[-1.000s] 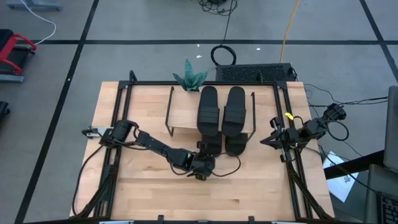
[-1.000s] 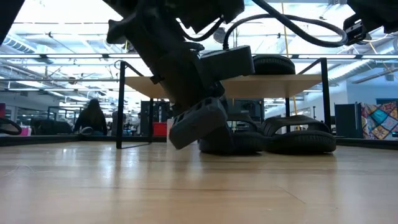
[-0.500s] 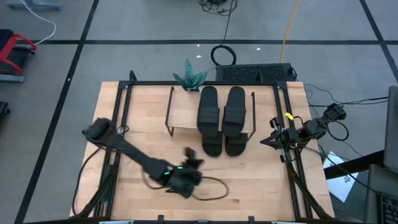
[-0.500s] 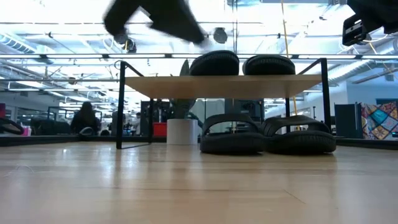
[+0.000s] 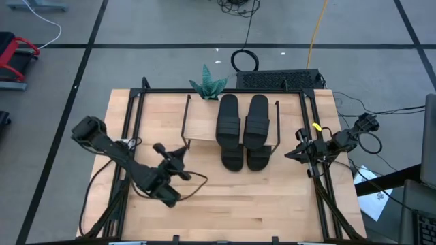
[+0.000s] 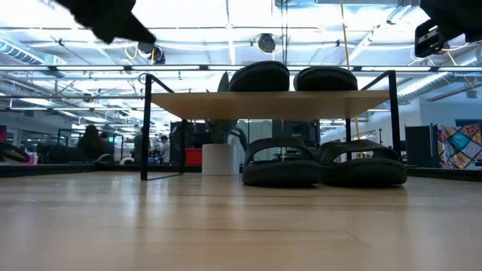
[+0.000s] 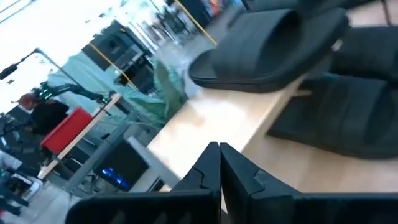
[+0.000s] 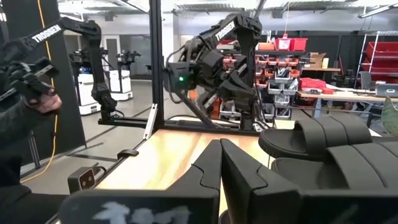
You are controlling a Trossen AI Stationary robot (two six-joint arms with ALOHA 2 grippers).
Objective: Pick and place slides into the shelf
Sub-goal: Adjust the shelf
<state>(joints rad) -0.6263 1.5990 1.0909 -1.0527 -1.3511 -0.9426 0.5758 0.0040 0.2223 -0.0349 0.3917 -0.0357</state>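
Observation:
The shelf (image 5: 204, 122) stands at the table's far middle, its light wood board (image 6: 271, 104) on thin black legs. Two black slides (image 5: 228, 117) (image 5: 258, 117) lie on the board. Two more slides (image 6: 280, 162) (image 6: 361, 162) rest on the table under it, their near ends sticking out (image 5: 232, 158). My left gripper (image 5: 178, 154) is shut and empty, raised over the table left of the shelf's near corner; its closed fingers show in the left wrist view (image 7: 219, 149). My right gripper (image 5: 289, 155) is shut and empty at the table's right edge, beside the shelf (image 8: 219, 144).
A green folded-paper plant (image 5: 208, 85) in a white pot (image 6: 220, 158) stands behind the shelf's far left corner. A black frame (image 5: 225, 91) runs round the table. Bare wood (image 5: 259, 204) lies between the shelf and the near edge.
My left gripper has drawn back from the near ends of the slides under the shelf. It first went toward the near edge, then toward the table's left, rising well above the table. The slides have stayed where they were.

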